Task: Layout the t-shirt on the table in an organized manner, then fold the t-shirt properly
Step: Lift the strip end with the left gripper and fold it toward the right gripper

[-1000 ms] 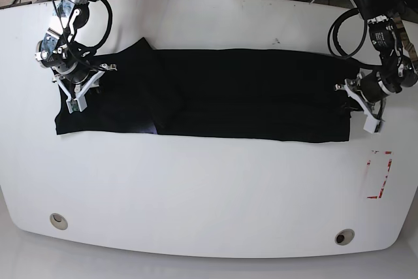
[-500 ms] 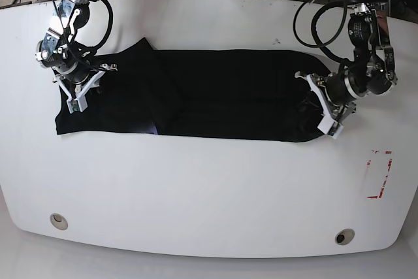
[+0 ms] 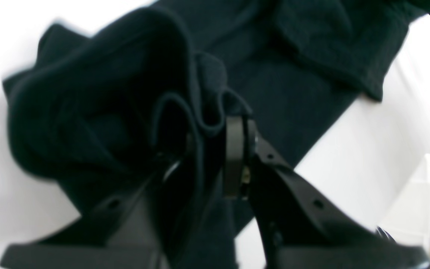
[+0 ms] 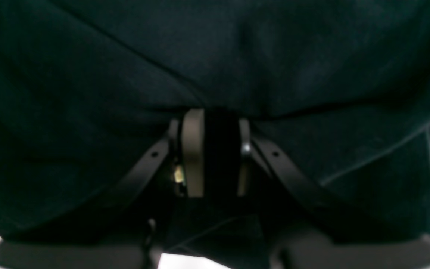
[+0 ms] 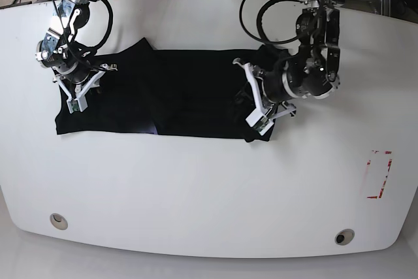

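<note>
The left gripper [image 5: 256, 96] has carried the t-shirt [image 5: 189, 93] end from the table's [image 5: 209, 187] left side inward over the middle, shortening the cloth

The t-shirt [image 5: 189, 93] is soft, matt black knit cloth with a faintly fuzzy weave, lying on a smooth, glossy white tabletop [image 5: 196, 187], while the left pincer [image 3: 215, 157] has hard, smooth black plastic fingers and the right pincer [image 4: 215, 149] carries duller tan-grey pads [image 4: 193, 149].
</note>
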